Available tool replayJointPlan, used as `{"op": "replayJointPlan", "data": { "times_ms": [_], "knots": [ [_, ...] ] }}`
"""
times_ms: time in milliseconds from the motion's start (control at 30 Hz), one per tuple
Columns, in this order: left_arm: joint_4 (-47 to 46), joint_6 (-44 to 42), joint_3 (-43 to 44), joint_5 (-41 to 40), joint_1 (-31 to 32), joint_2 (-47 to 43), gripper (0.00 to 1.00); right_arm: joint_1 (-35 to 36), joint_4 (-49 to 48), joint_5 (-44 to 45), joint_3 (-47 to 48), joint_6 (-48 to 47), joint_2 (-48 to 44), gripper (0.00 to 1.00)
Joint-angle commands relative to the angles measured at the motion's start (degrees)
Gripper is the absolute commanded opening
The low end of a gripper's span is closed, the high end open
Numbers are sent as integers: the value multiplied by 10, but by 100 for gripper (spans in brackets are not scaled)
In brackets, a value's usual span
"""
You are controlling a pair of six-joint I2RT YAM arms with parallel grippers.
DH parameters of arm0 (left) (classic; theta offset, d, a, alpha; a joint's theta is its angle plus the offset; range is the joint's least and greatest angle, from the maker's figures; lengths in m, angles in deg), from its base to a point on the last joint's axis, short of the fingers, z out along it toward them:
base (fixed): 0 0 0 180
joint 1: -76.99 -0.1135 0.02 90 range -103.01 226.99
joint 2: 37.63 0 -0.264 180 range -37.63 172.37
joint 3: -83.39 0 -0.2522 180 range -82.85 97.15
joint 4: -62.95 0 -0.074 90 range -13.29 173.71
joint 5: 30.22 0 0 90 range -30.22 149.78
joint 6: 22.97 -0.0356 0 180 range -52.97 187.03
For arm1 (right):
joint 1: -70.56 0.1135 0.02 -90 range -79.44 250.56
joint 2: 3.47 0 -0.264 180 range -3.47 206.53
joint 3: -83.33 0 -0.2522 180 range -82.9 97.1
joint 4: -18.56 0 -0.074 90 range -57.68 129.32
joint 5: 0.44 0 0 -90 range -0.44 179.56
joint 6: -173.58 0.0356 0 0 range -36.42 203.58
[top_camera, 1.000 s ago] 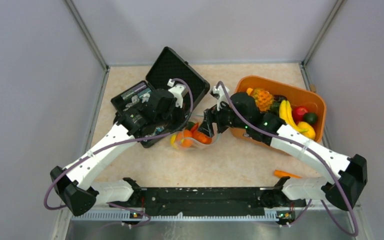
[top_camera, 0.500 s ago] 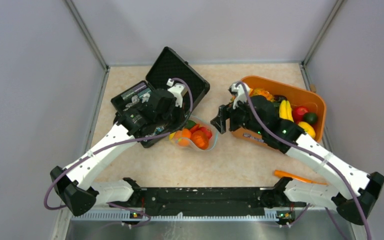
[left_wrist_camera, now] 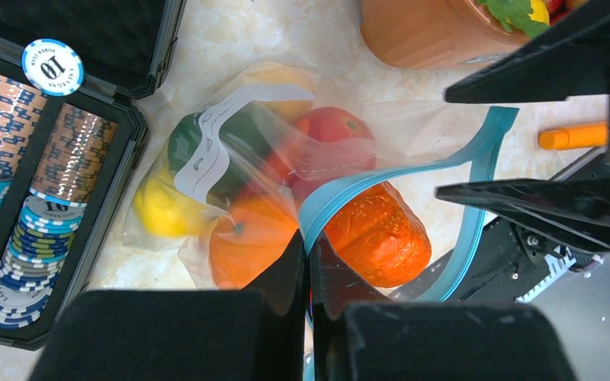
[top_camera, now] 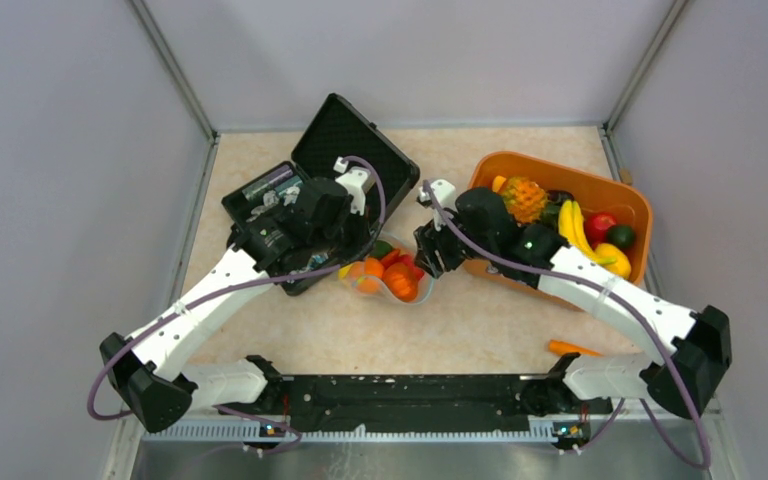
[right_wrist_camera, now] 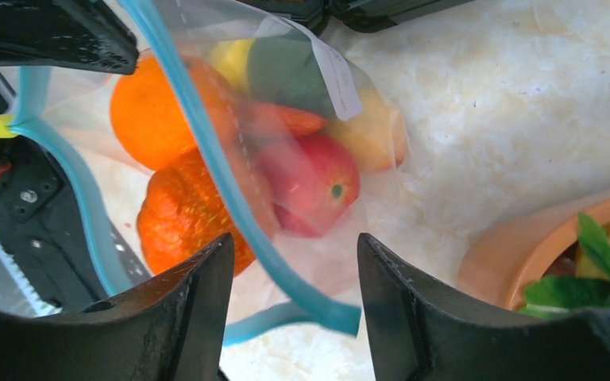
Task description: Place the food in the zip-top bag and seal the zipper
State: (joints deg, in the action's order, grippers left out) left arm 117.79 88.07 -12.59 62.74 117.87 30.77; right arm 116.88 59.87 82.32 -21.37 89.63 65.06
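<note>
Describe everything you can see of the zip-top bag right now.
The zip-top bag is clear, soft, crinkled plastic with a white label patch and a teal zipper along its mouth, which gapes unsealed. It lies on the table between the black case and orange basket, holding food: orange, red, green and yellow pieces. The left gripper is shut on the zipper; the right gripper straddles it farther along, jaws open.
</note>
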Motion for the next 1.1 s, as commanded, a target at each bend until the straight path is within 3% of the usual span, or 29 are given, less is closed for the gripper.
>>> {"op": "replayJointPlan", "data": {
  "times_ms": [0,100,167,200,433,467,533,600,667,733,800,933,1067],
  "knots": [
    [-37,-5,1,14,-3,-24,0,-2,1,0,53,-76,38,54],
    [-35,-6,2,13,-3,-25,0,-2,-17,4,51,-85,40,43],
    [-33,-6,2,9,-3,-27,0,-2,-14,-8,61,-83,38,14],
    [-32,-6,2,8,-3,-28,0,-2,-17,-11,64,-74,34,8],
    [-15,-22,10,-1,-4,-51,1,-2,-9,-34,75,-21,-9,4],
    [-11,-24,12,-2,-4,-56,11,-1,2,-35,83,-10,-12,2],
    [-17,-33,9,0,-5,-74,40,-2,39,-38,106,6,-12,0],
    [-32,-47,-3,12,-5,-94,48,-3,68,-38,122,14,-6,0],
    [-41,-56,-9,14,-6,-110,66,-5,88,-33,135,22,6,0],
    [-45,-57,-14,-3,-6,-122,74,-10,99,-34,141,21,22,0],
    [-56,-58,-27,-11,-6,-140,76,-31,94,-42,142,21,41,0],
    [-115,-64,-82,-22,-6,-190,88,-143,62,-168,157,46,96,0],
    [-188,-68,-161,-20,-6,-229,89,-177,75,-201,204,23,154,0]
  ]
}}
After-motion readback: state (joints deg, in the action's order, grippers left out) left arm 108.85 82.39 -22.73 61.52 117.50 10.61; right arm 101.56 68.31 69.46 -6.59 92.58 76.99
